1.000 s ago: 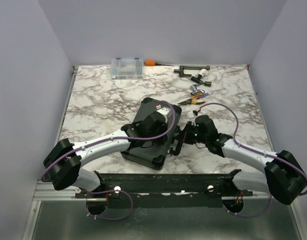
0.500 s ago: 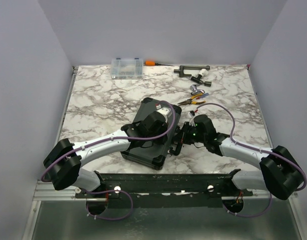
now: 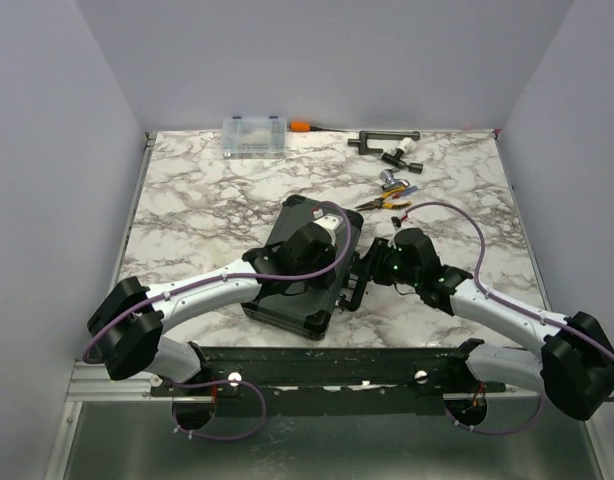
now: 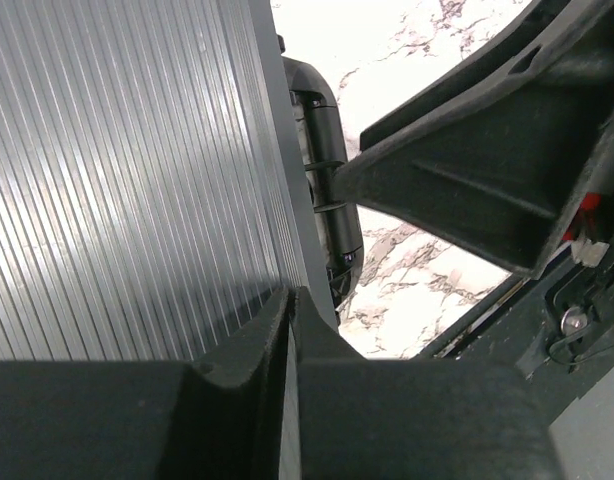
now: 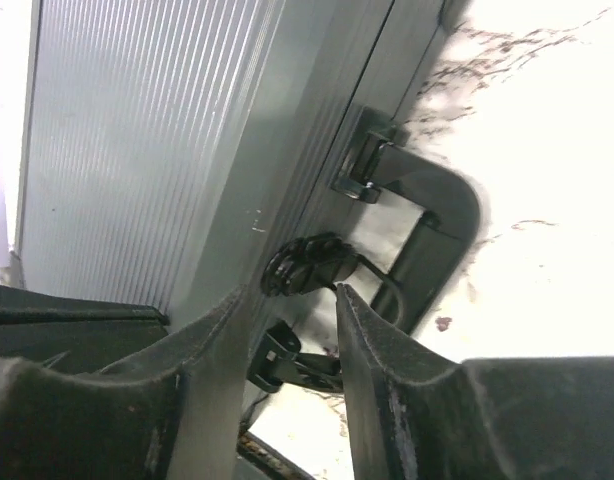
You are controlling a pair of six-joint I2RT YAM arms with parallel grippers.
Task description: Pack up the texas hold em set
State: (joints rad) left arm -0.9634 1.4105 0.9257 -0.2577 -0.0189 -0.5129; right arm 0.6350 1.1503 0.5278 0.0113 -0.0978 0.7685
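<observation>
Item: black hold em case [image 3: 287, 305], lid down, lying flat on the near middle of the marble table [image 3: 207, 210]; handle [image 5: 437, 230] and latch [image 5: 365, 160] on its right edge. Left gripper [image 4: 290, 300]: over the ribbed lid, jaws pressed together, nothing between them. Right gripper [image 5: 292, 295]: at the case's right edge just beside the latch, jaws spread with a clear gap, pinching nothing. Far side of table: clear organiser box [image 3: 254, 135]; yellow-handled pliers [image 3: 382, 203], tips right beside the case's far right corner
</observation>
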